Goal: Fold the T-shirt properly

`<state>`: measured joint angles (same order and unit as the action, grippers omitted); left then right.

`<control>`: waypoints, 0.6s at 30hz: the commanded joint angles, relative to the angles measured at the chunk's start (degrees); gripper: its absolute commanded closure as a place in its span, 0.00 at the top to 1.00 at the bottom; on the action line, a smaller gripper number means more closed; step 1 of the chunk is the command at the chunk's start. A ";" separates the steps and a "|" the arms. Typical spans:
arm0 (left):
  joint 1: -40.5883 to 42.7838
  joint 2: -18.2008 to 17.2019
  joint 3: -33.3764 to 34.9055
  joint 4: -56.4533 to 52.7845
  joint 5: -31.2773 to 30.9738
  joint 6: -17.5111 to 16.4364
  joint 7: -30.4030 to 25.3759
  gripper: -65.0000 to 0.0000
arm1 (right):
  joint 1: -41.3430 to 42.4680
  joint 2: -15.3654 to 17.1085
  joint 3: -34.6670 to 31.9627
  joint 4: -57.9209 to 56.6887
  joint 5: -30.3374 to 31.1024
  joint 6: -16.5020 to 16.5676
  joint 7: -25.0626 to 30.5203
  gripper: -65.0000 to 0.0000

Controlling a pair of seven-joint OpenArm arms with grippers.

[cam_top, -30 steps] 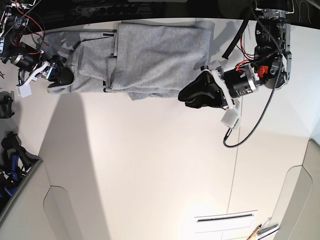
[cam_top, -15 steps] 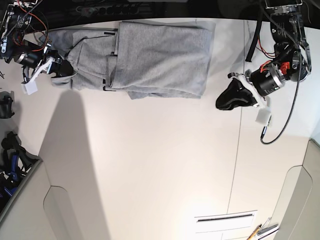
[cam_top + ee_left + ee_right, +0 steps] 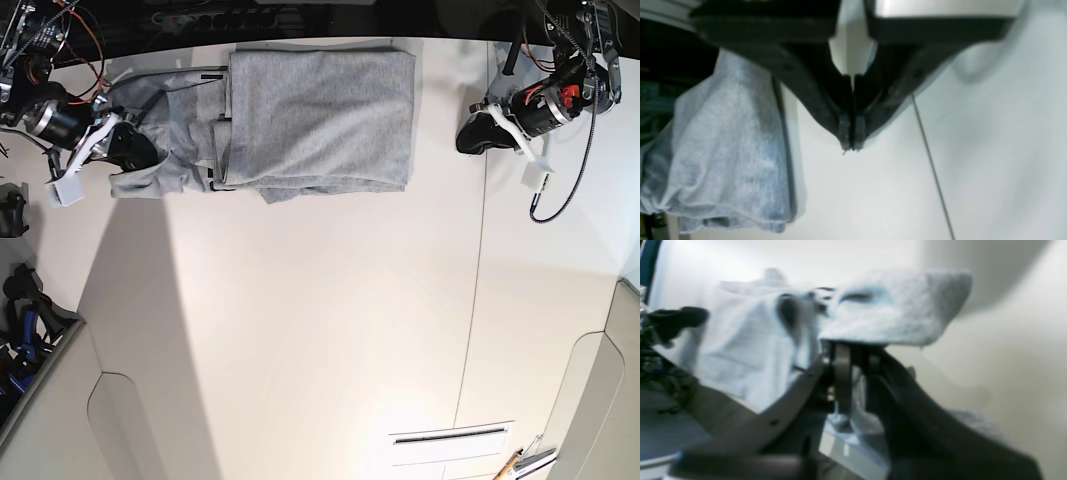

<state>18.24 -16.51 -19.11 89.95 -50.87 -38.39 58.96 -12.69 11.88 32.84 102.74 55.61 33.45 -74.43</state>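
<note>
A robotics lab: a bare white counter (image 3: pixel 320 330) flanked by two robot arms with exposed red and black wiring (image 3: pixel 70 35) and dangling cables (image 3: pixel 560 200).

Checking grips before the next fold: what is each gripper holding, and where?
Right gripper pinches the light grey cotton T-shirt at its edge; left gripper is shut on nothing.

Your white table (image 3: pixel 320 330) carries the grey T-shirt (image 3: pixel 310 120), lying between both grippers, nearer the right gripper (image 3: pixel 135 150).
</note>
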 commanded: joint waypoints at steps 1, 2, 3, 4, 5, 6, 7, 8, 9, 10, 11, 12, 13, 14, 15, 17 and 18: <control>0.02 -0.61 -0.09 0.02 0.87 0.31 0.83 0.00 | 0.57 -0.87 0.28 1.97 2.99 0.42 1.03 0.00; 0.02 -0.61 -0.09 -0.04 0.50 0.31 0.83 0.00 | 0.57 -2.43 0.24 2.69 3.82 0.42 1.05 0.00; 0.02 -0.61 -0.09 -0.04 0.44 0.31 0.83 0.00 | 0.57 -3.98 0.15 3.30 4.57 0.42 1.05 0.00; 0.02 -0.63 -0.09 -0.04 0.46 0.31 0.83 0.00 | 0.55 -5.55 -0.09 3.85 5.22 0.44 1.03 0.00; 0.02 -0.63 -0.09 -0.04 0.46 0.31 0.83 0.00 | 0.55 -7.08 -0.46 4.39 5.53 0.42 1.01 0.00; 0.02 -0.63 -0.09 -0.04 0.46 0.31 0.83 0.00 | 0.55 -8.44 -1.05 4.92 5.73 0.42 1.01 0.00; 0.02 -0.63 -0.09 -0.04 0.46 0.31 0.85 0.00 | 0.55 -9.60 -1.86 5.29 6.10 0.42 1.01 0.00; 0.02 -0.63 -0.09 -0.04 0.46 0.31 0.85 0.00 | 0.57 -10.58 -2.86 5.55 6.34 0.42 1.01 0.00; 0.02 -0.63 -0.09 -0.02 0.46 0.31 0.85 0.00 | 0.57 -11.43 -4.07 5.68 6.34 0.44 1.03 0.00; 0.02 -0.63 -0.09 -0.04 0.46 0.31 0.85 0.00 | 0.57 -12.15 -5.46 5.68 6.32 0.44 1.05 0.00; 0.02 -0.63 -0.09 -0.02 0.46 0.31 0.87 0.00 | 0.57 -12.79 -7.04 5.68 6.29 0.44 1.05 0.00; 0.02 -0.63 -0.09 -0.04 0.46 0.28 0.87 0.00 | 0.57 -13.38 -8.74 5.68 6.29 0.44 1.05 0.00; 0.04 -0.63 -0.09 -0.04 0.46 0.31 0.85 0.00 | 0.57 -13.90 -10.56 5.68 6.29 0.44 1.07 0.00; 0.02 -0.61 -0.09 -0.02 0.46 0.28 0.85 0.00 | 0.57 -14.36 -12.48 5.68 6.27 0.44 1.09 0.00; 0.02 -0.61 -0.09 -0.04 0.46 0.28 0.85 0.00 | 0.59 -14.82 -14.43 5.68 6.16 0.44 1.14 0.00; 0.02 -0.61 -0.09 -0.04 0.46 0.28 0.85 0.00 | 0.61 -15.63 -18.51 5.68 4.66 0.46 1.90 0.00; 0.02 -0.61 -0.09 -0.04 0.44 0.31 0.85 0.00 | 0.59 -15.93 -20.57 5.68 3.58 0.48 2.71 0.00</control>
<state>18.24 -16.51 -19.09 89.56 -51.79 -38.39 58.92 -12.53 -3.84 12.19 107.35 57.25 33.63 -72.58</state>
